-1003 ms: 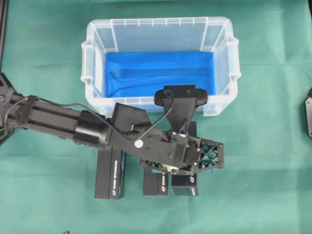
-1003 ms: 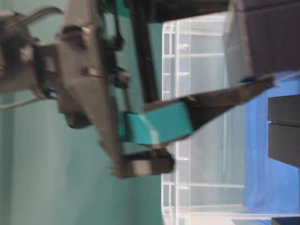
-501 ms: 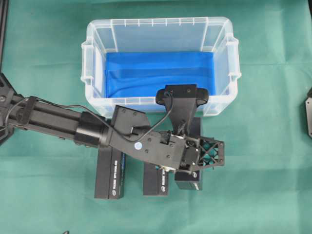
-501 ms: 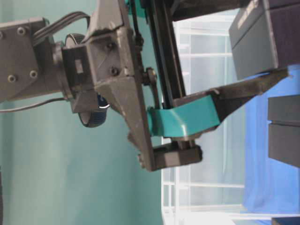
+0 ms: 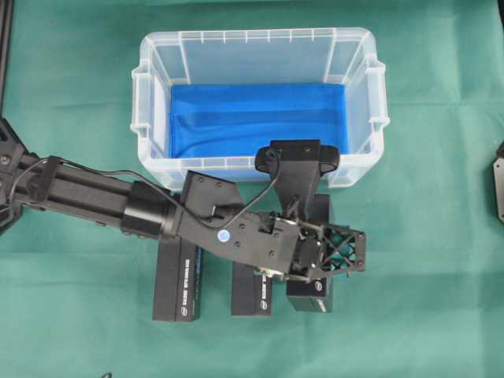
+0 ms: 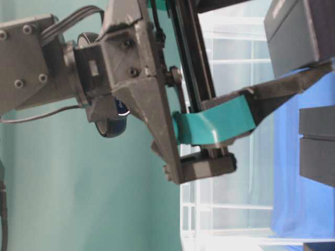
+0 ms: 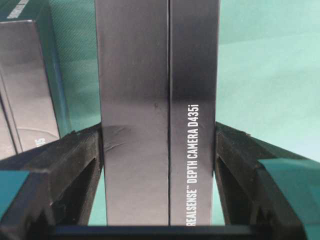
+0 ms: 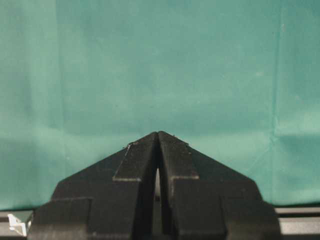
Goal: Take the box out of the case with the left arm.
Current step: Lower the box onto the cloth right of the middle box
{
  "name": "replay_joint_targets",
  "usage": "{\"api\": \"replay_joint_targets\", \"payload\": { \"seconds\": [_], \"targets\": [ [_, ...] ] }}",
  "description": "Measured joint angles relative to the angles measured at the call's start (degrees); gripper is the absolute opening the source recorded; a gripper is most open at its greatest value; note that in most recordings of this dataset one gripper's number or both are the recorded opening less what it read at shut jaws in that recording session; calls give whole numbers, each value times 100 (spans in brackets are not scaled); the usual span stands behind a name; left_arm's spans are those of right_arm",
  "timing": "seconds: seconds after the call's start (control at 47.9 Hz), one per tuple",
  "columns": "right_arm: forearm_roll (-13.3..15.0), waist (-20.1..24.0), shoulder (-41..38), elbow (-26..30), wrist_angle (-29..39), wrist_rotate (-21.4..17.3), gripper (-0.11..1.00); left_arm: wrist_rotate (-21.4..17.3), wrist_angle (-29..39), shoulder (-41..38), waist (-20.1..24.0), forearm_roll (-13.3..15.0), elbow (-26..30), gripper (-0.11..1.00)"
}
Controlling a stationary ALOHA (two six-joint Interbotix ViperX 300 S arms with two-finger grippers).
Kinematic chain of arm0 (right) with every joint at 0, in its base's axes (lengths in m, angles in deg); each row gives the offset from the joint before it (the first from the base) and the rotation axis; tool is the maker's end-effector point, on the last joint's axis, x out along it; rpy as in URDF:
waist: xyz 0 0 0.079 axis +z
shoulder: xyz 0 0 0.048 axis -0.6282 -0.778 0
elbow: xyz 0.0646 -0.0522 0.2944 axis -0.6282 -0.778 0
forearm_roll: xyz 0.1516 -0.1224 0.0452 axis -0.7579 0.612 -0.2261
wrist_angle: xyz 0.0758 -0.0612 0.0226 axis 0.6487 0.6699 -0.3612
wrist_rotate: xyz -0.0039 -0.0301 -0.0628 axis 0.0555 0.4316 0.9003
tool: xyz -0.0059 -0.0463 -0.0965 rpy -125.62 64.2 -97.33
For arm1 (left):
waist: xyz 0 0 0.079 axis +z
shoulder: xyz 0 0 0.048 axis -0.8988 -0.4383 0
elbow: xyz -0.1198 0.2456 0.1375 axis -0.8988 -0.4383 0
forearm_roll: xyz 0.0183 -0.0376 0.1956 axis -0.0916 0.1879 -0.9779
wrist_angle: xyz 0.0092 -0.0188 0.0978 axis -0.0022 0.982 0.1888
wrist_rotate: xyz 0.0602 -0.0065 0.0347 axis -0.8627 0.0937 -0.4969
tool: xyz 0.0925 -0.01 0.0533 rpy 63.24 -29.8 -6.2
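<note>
Already outside the case [image 5: 256, 98]: the box [image 7: 157, 115] sits clamped between the left gripper [image 5: 327, 256] fingers, both pads pressed flat against its long sides in the wrist view, printed face toward the camera. Overhead, the box shows as a dark end poking out below the gripper in the lower middle of the frame, well clear of the bin's near wall and over the cloth.

Status: extraction looks done. The case interior shows only the blue sheet [image 5: 256, 118] lining its bottom; no box is visible inside it from above. What remains, by my judgement, is set-down and release. The held box hangs just right of two other black boxes [image 5: 179, 276] lying side by side on the cloth below the case, so the likely spot is next in that row. Whether its bottom edge already touches the cloth cannot be told from these views; the table-level view shows it tilted and apparently off the surface.

Right gripper [image 8: 158, 150]: fingers pressed together, nothing between them, idle over bare cloth. In the overhead frame only a dark edge of that arm shows at far right.

Surface: a green cloth [image 5: 425, 236] covers the whole table, with faint creases and a straight edge visible along a metal rail. The case sits upper centre; the left arm [image 5: 94, 197] enters from the left edge. Background in the table-level view is teal cloth and the clear case with its blue lining.
</note>
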Motion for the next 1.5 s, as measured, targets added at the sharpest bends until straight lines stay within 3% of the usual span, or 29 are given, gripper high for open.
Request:
{"api": "replay_joint_targets", "payload": {
  "seconds": [0.167, 0.292, 0.334, 1.023, 1.504],
  "targets": [
    [0, -9, 0, 0, 9, 0, 7, -9, -18, 0, -35, 9, -53, 61],
    [0, 0, 0, 0, 9, 0, 7, -9, -132, 0, -53, 18, -70, 89],
    [0, 0, 0, 0, 0, 0, 7, -9, -149, 0, -53, 18, -70, 94],
    [0, 0, 0, 9, 9, 0, 7, -26, 193, 272, -53, 18, -9, 91],
    [0, 0, 9, 9, 9, -9, 7, -668, 1169, 404, -18, 18, 1116, 90]
  ]
}}
